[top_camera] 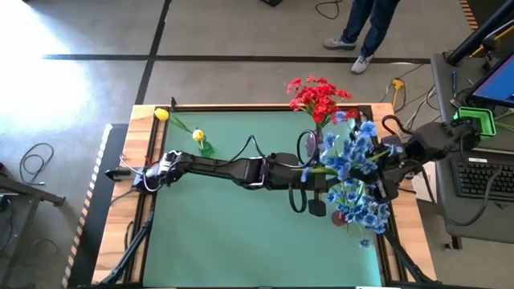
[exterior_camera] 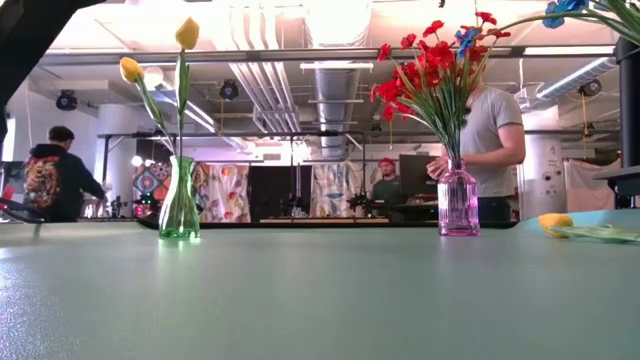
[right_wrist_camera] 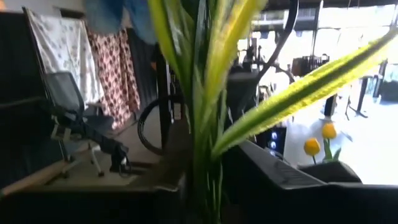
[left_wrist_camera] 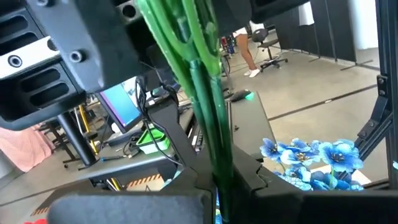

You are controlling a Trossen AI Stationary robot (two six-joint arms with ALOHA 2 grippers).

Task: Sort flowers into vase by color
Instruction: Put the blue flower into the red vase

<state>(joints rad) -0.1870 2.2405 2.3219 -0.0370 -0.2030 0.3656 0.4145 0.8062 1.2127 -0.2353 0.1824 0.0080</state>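
A bunch of blue flowers hangs over the table's right part, its green stems in my left gripper, which reaches in from the left and is shut on them. My right gripper is at the bunch's right side, with leaves and stems close before its camera. Red flowers stand in a purple vase at the far right. Yellow flowers stand in a green vase at the far left. Another yellow flower lies on the table at the right. My left gripper pinches the bundled green stems of the blue flowers between its two fingers, well below the blossoms. The fingers come level from the table's left and lie across the stems. The bunch stands roughly upright, clear of the table.
A person stands beyond the table's far edge behind the purple vase, and others are farther back in the room. A desk with a keyboard and a screen is off the table's right side. Green table surface shows at the near left.
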